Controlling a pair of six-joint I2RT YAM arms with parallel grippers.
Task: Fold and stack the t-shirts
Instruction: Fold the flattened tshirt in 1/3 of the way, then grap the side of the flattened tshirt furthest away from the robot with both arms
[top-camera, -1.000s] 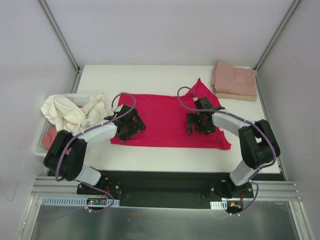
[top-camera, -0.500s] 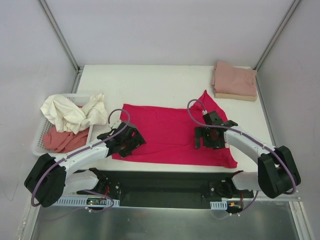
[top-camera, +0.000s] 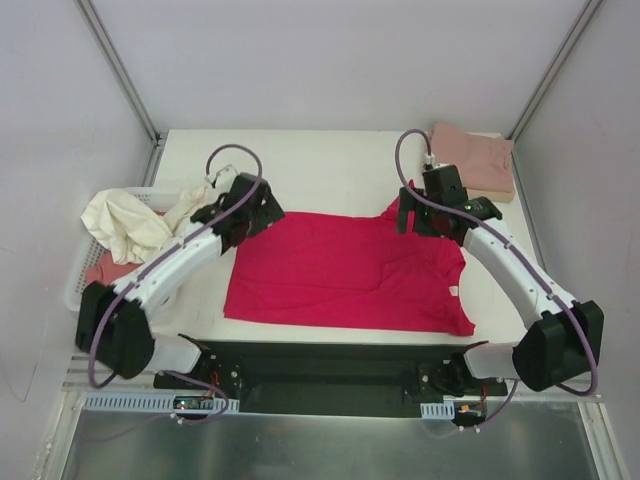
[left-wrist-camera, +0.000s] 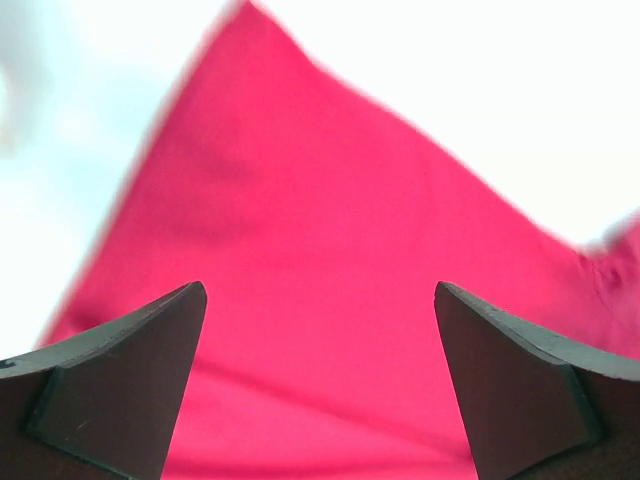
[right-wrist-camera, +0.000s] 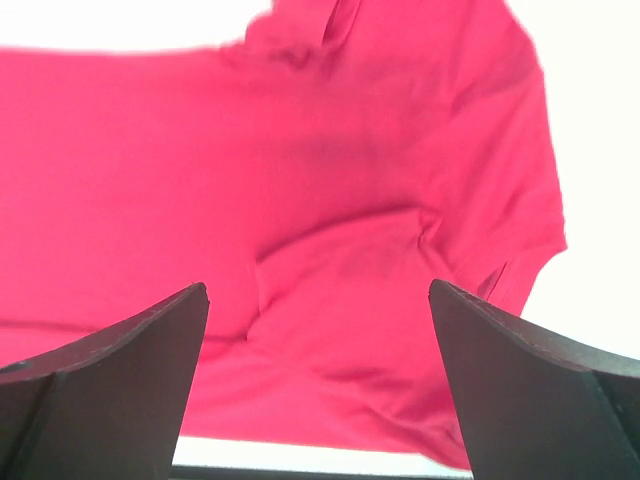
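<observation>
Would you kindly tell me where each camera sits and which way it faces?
Top external: above and behind the robot, looking down on the table; left arm, right arm, left hand, right hand show.
Left wrist: on the left arm, facing down at the red t-shirt; its two fingers show.
Right wrist: on the right arm, facing the same shirt; its fingers show.
Shared: all see the red t-shirt.

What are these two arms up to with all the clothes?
They are folding laundry. A red shirt lies spread flat on the table. The left gripper and the right gripper hover over its far corners, both open and holding nothing. A folded pink shirt sits at the table's far right corner. Crumpled shirts wait in the basket on the left.
</observation>
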